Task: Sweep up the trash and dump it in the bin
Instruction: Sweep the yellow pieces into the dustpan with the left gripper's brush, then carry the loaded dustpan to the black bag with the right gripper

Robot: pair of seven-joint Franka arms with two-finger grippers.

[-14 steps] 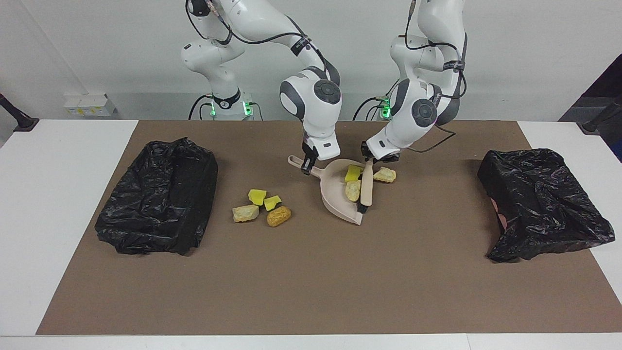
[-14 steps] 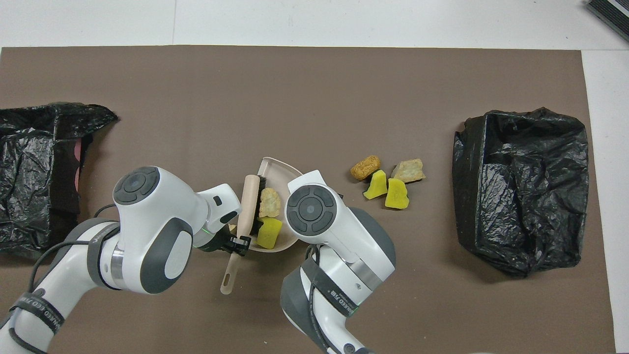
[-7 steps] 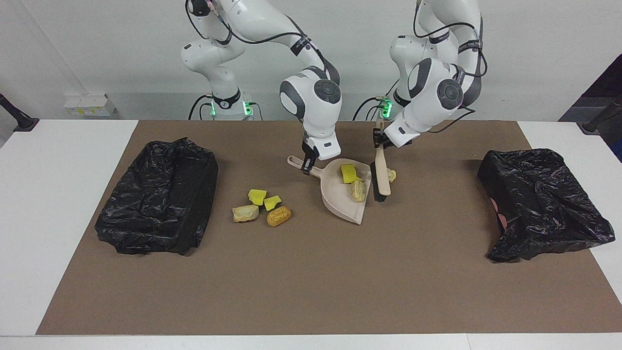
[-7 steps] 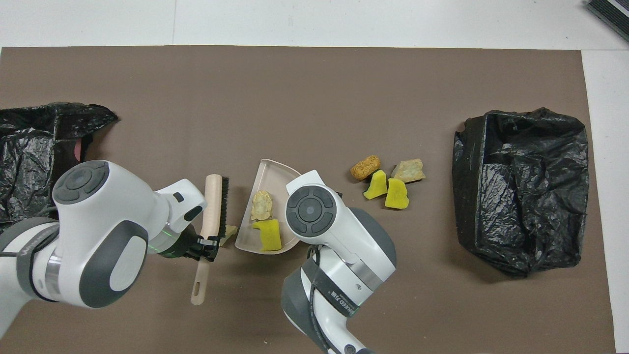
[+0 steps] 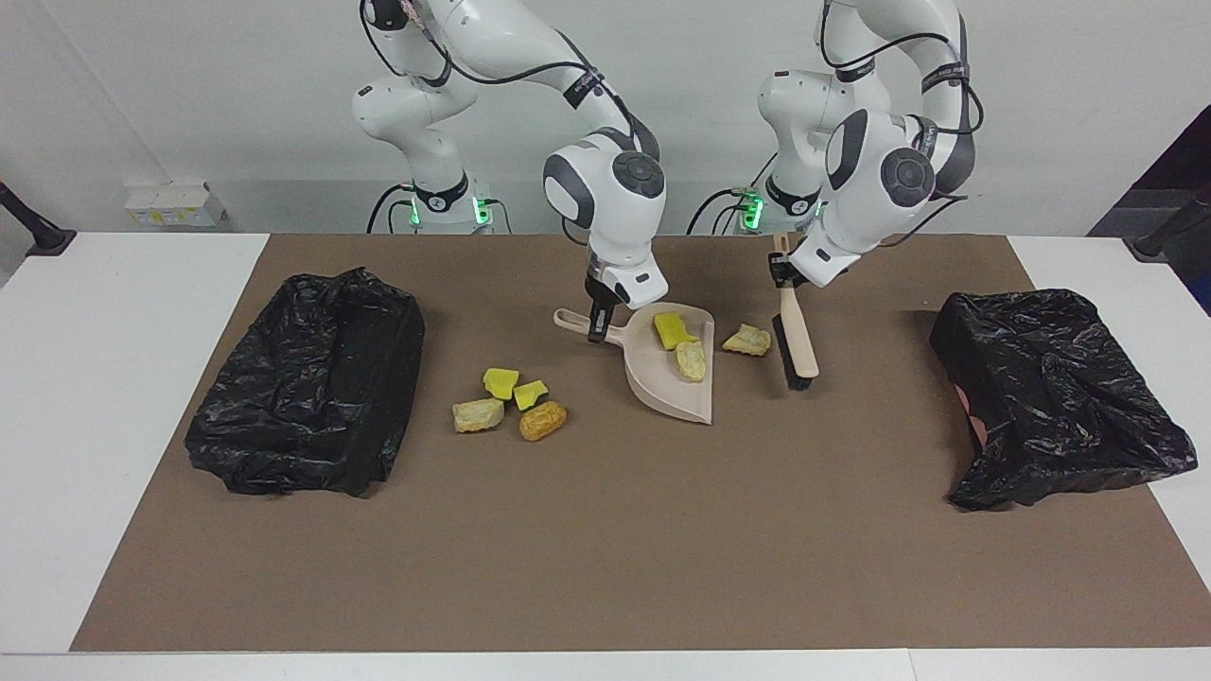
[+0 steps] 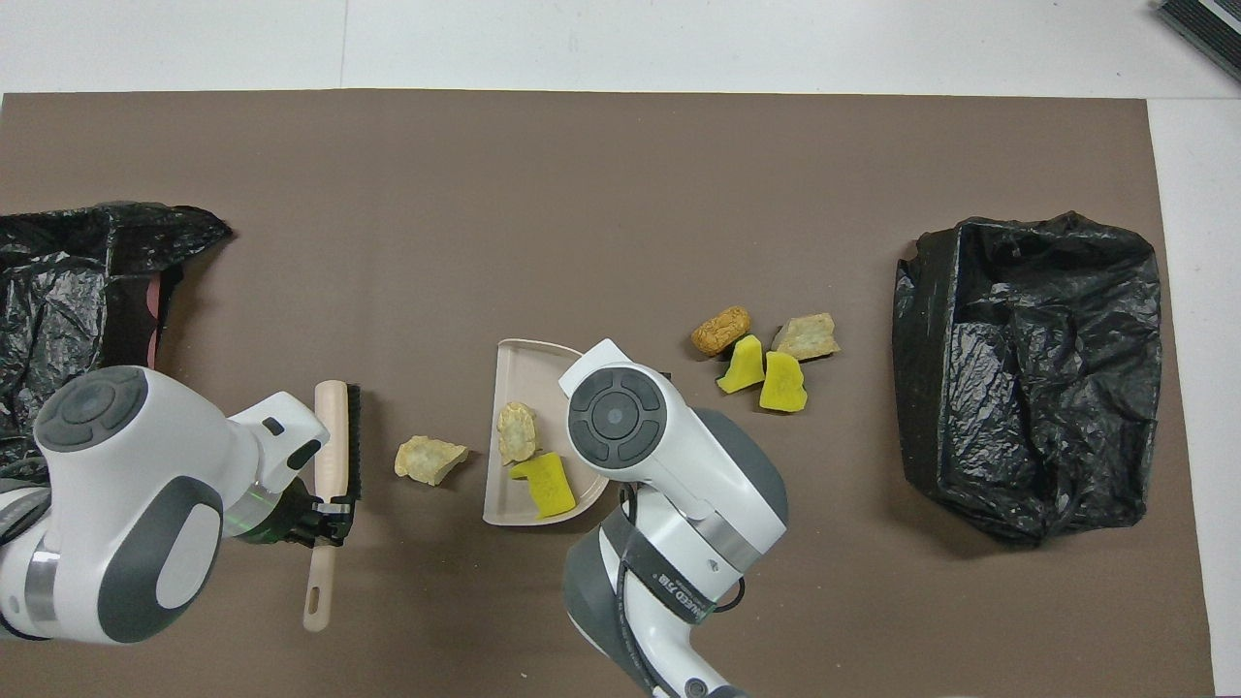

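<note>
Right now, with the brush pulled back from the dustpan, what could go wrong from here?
The beige lump on the mat between the brush and the dustpan could get pushed past the pan's open edge instead of into it. The two scraps in the pan lie loose, so tilting it in the right gripper might spill them. The four scraps nearer the right arm's bin could be forgotten.

One bright yellow sponge bit (image 5: 671, 328) and one pale crumbly lump (image 5: 692, 359) lie in the beige dustpan (image 5: 662, 388). Another pale lump (image 5: 747, 340) lies just beside it. Four more scraps (image 5: 511, 402) cluster on the mat toward the right arm's end.
</note>
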